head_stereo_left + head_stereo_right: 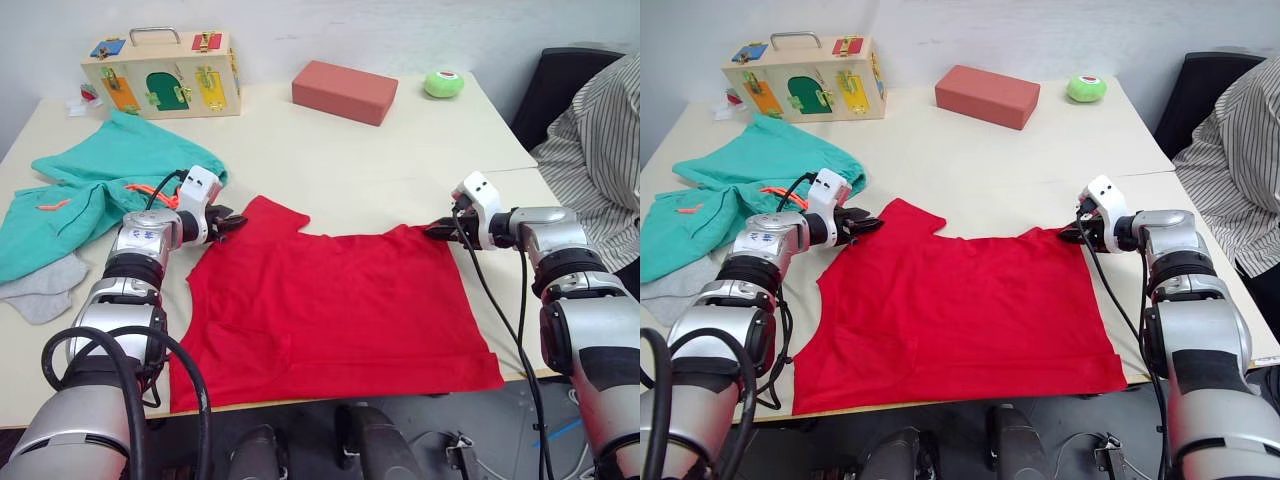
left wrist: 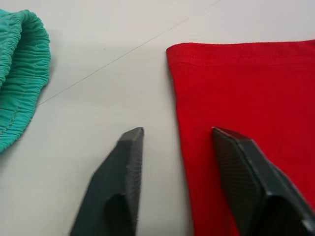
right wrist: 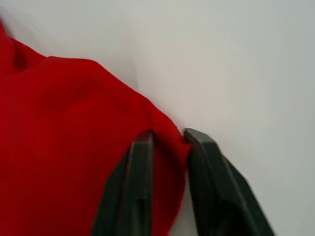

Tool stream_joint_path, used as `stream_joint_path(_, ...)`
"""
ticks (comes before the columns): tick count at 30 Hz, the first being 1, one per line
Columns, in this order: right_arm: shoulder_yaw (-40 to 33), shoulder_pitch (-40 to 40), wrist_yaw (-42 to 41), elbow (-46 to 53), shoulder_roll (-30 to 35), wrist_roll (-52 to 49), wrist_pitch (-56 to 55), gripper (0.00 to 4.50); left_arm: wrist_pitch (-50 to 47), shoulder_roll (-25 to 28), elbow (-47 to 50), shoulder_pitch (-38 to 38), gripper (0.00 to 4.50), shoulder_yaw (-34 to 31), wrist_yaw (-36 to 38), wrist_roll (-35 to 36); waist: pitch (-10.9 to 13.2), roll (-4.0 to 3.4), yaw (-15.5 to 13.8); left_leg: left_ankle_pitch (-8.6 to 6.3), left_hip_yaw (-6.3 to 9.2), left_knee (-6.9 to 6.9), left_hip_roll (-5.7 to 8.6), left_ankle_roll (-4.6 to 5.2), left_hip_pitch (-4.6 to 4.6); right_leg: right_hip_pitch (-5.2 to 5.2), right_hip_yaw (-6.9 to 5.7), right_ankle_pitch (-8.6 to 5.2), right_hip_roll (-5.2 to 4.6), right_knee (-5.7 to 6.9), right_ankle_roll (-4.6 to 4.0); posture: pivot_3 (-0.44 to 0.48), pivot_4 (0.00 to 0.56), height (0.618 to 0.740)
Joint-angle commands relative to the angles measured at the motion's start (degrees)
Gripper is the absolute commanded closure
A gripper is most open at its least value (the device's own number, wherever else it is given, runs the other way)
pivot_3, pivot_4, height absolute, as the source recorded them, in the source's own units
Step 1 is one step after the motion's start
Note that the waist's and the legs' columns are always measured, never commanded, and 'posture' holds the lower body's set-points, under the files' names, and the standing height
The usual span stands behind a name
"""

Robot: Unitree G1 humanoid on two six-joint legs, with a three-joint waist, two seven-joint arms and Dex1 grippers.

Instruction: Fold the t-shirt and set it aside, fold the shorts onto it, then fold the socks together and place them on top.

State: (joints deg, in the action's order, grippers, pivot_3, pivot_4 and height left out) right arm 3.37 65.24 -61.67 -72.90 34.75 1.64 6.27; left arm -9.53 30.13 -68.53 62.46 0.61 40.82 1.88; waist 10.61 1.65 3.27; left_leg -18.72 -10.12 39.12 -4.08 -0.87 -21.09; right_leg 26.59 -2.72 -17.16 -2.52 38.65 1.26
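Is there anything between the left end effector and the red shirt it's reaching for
Nothing visible. The left end effector is open at the t-shirt edge, one finger over the cloth, one over bare table. The shorts lie off to its side.

Red t-shirt flat on table; left gripper at sleeve, right gripper at far corner; teal shorts, grey socks left.

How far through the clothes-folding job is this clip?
Nothing is finished. The t-shirt lies flat; the right gripper is closing on its corner, while the left gripper is open at the opposite edge. The shorts and socks lie untouched.
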Motion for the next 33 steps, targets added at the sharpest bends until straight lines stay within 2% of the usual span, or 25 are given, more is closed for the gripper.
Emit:
stream_joint_path(1, -1.6, 0.1, -0.7, 0.6, 0.7, -0.3, -2.4, 4.50, 2.6, -0.7, -1.4, -1.6, 3.72, 1.3, 0.6, -2.6, 0.0, 0.00, -0.1, 0.00, 0.00, 0.00, 0.01, 0.00, -0.01, 0.00, -0.01, 0.00, -0.01, 0.00, 0.00, 0.000, 0.150, 0.740)
stream_joint_path(3, -2.4, -0.3, -1.2, 1.0, 0.9, -0.9, -4.2, 4.50, 4.9, -0.6, -0.9, -2.3, 4.34, 1.3, 1.3, -2.9, 0.0, 0.00, 0.0, 0.00, 0.00, 0.00, 0.03, 0.00, -0.01, 0.00, -0.01, 0.00, -0.03, 0.00, 0.00, 0.000, 0.150, 0.740)
stream_joint_path(4, -2.8, -0.5, -1.1, 1.1, 0.9, -1.0, -4.8, 4.50, 5.6, -0.5, -0.8, -2.5, 4.46, 1.1, 1.4, -2.9, 0.0, 0.00, 0.0, 0.00, 0.00, 0.00, 0.03, 0.00, 0.00, 0.00, -0.01, 0.00, -0.02, 0.01, 0.00, 0.000, 0.150, 0.740)
stream_joint_path(10, -5.2, -1.6, -1.7, 1.9, 1.8, -2.3, -6.4, 4.50, 9.0, 0.3, 1.0, -4.1, 4.46, -4.8, 2.6, 1.7, 0.0, 0.00, 0.0, 0.00, 0.01, 0.00, 0.01, 0.00, -0.01, 0.00, -0.02, 0.00, -0.02, 0.01, 0.00, 0.000, 0.150, 0.740)
stream_joint_path(20, -9.3, -4.9, -7.4, 5.5, 3.9, -6.0, -8.1, 4.50, 7.6, 3.2, 5.3, -5.6, 4.46, -10.3, 8.0, 6.3, 0.0, 0.00, 0.1, 0.00, 0.03, -0.01, -0.01, 0.00, -0.06, 0.01, -0.04, 0.00, 0.01, -0.02, 0.00, 0.000, 0.150, 0.740)
stream_joint_path(27, -10.1, -9.5, -12.9, 11.2, 4.6, -8.2, -8.9, 4.50, 5.0, 4.5, 11.0, -8.1, 4.46, -10.0, 12.7, 6.8, 0.0, 0.00, 0.1, 0.00, 0.05, -0.01, 0.01, 0.00, -0.05, 0.00, -0.05, 0.00, 0.01, -0.01, 0.00, 0.000, 0.150, 0.740)
stream_joint_path(33, -10.5, -12.1, -13.4, 14.0, 4.3, -9.2, -9.0, 4.50, 2.6, 4.9, 14.3, -9.8, 4.46, -9.0, 13.7, 6.5, 0.0, 0.00, 0.1, 0.00, 0.05, -0.01, -0.01, 0.00, -0.04, 0.00, -0.04, 0.00, 0.03, -0.01, 0.00, 0.000, 0.150, 0.740)
